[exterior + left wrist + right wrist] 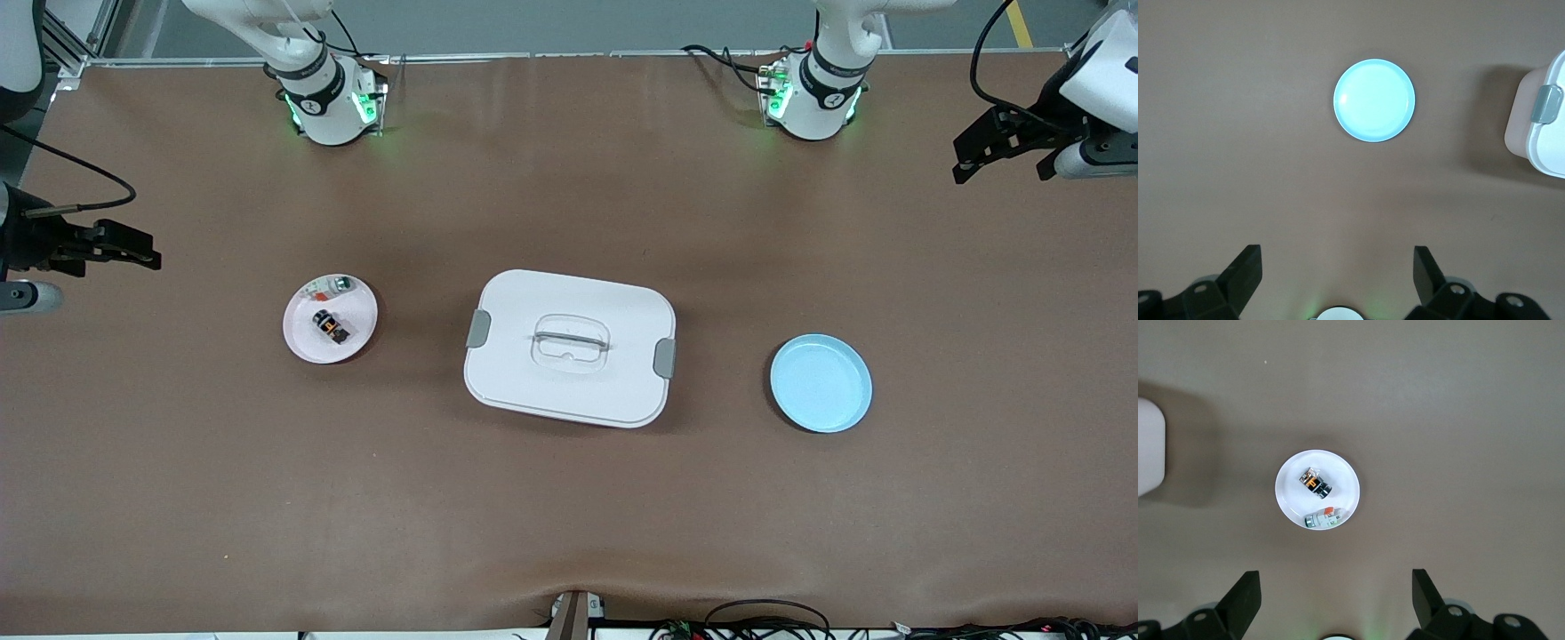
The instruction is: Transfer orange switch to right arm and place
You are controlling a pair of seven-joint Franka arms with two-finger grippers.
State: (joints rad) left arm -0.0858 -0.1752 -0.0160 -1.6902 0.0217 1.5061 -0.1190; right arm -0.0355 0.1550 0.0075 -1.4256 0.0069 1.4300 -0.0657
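The orange switch [330,327], a tiny black block with an orange patch, lies on a small white plate [300,349] toward the right arm's end of the table. The right wrist view also shows the switch [1315,483] on the plate [1287,501]. My right gripper [133,250] hangs open and empty above the table's edge at that end, apart from the plate; its open fingers frame bare table in its wrist view [1336,580]. My left gripper [982,147] is open and empty, high over the left arm's end [1338,257].
A whitish-clear part [336,286] shares the white plate, also in the right wrist view [1322,519]. A white lidded container [533,391] with grey clasps sits mid-table. An empty light-blue plate [820,383] lies toward the left arm's end [1374,100].
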